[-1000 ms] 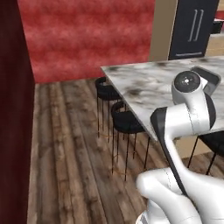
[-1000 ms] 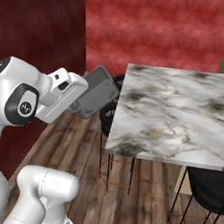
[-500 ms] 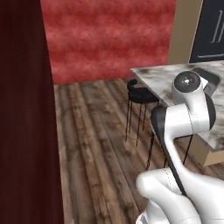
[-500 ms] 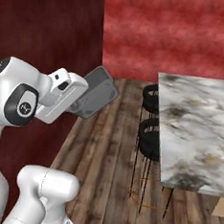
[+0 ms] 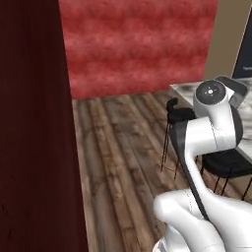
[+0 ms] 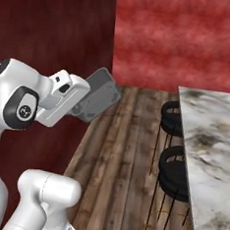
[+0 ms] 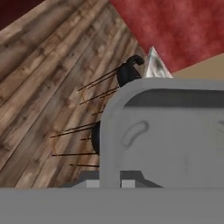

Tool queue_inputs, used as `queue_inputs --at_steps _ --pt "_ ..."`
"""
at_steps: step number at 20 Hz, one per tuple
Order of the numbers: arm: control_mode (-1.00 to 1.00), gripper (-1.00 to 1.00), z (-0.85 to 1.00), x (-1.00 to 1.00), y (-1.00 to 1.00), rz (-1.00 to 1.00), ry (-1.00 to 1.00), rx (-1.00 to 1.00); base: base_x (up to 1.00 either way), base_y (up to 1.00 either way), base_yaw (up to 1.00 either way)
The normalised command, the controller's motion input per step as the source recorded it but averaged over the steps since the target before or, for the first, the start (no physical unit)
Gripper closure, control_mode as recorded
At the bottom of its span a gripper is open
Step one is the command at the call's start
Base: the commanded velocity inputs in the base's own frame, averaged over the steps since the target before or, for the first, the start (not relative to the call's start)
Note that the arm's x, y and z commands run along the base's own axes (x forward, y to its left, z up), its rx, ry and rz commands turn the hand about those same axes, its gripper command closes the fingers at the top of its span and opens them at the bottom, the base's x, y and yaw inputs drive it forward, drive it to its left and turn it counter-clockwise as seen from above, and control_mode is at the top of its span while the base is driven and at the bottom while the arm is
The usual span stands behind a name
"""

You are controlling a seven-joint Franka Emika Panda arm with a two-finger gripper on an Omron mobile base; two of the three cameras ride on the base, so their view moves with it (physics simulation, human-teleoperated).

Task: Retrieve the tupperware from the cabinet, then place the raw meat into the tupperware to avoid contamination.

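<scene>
A dark maroon wall [image 5: 34,123] is filling the left side of the left base view, and a brighter red textured wall [image 6: 183,39] is closing off the room behind it. Wood plank floor [image 5: 118,147] is running between them toward the red wall.

The marble counter [image 6: 207,159] is reaching in from the right of the right base view, its far left corner overhanging the floor. Two black stools [image 6: 173,174] on thin wire legs are sitting one behind the other, tucked just beside the counter's edge, well apart from the arm.

The white arm [image 6: 24,104] is rising at the lower left of the right base view, with its forearm angling up and to the right, in front of the maroon wall.

The tub [image 6: 96,95], a grey container with rounded corners, is hanging at the end of the hand, tilted, up in the air over the floor and well clear of the counter. In the hand view its rim and shallow inside are looming close, with a faint curved mark on its bottom that is too dim to identify.

The jaws are pinching narrowly on the tub's near wall, holding it; the gripper [image 7: 110,183] is sitting at the bottom of the hand view against that rim.
</scene>
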Motion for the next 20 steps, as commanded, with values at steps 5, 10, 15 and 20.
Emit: queue_inputs --at_steps 5,10,15,20 --pt "1.0 1.0 0.0 0.0 0.0 0.0 0.0 0.0 0.97 0.38 -0.03" --pt "1.0 1.0 0.0 0.0 0.0 0.0 0.0 0.0 0.92 0.56 -0.05" --pt "1.0 1.0 0.0 0.0 0.0 0.0 0.0 0.0 0.92 0.57 -0.06" --pt "1.0 1.0 0.0 0.0 0.0 0.0 0.0 0.0 0.92 0.35 -0.06"
